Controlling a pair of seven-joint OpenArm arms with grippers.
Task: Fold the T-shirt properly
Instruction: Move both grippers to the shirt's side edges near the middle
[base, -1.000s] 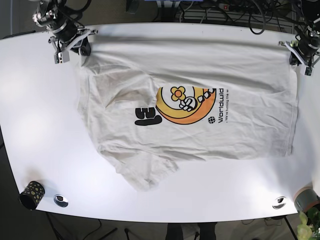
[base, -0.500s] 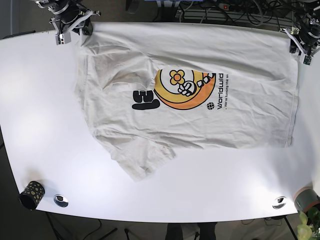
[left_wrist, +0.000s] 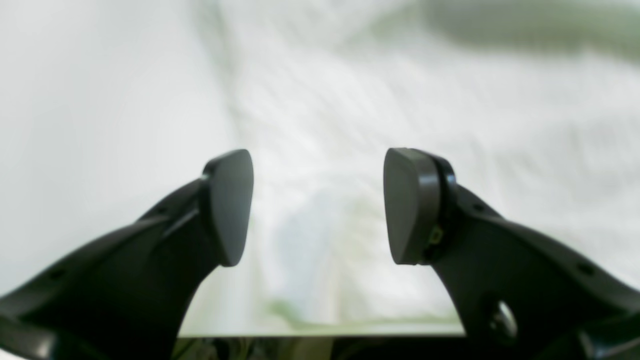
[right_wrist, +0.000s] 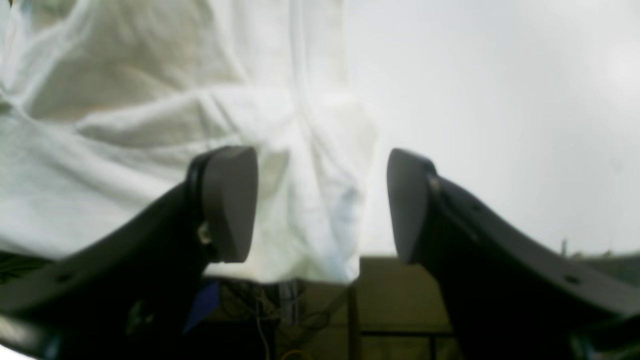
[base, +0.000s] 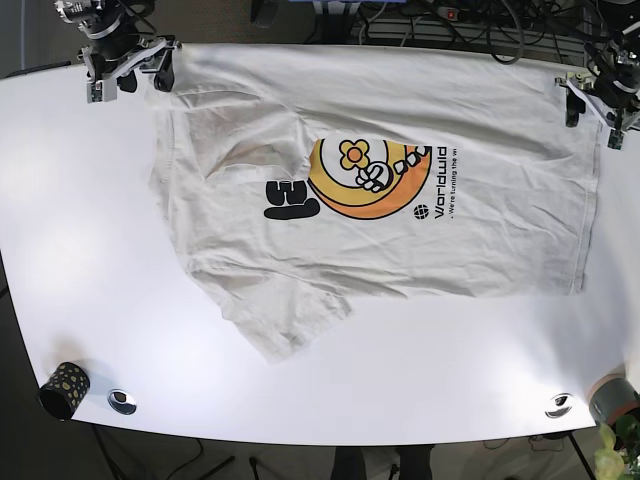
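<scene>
Left wrist view: left gripper (left_wrist: 318, 206) spread wide, the white cotton T-shirt (left_wrist: 400, 100) lying blurred beyond the jaws.

Right wrist view: right gripper (right_wrist: 322, 205) spread too, cloth edge between its jaws, unpinched.

Base view: shirt flat on the white table (base: 60, 230), seemingly released there for folding.

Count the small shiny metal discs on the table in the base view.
2. One metal disc sits near the front-left edge beside the dark speckled cup; the other disc sits near the front-right edge. The T-shirt could hide more.
</scene>
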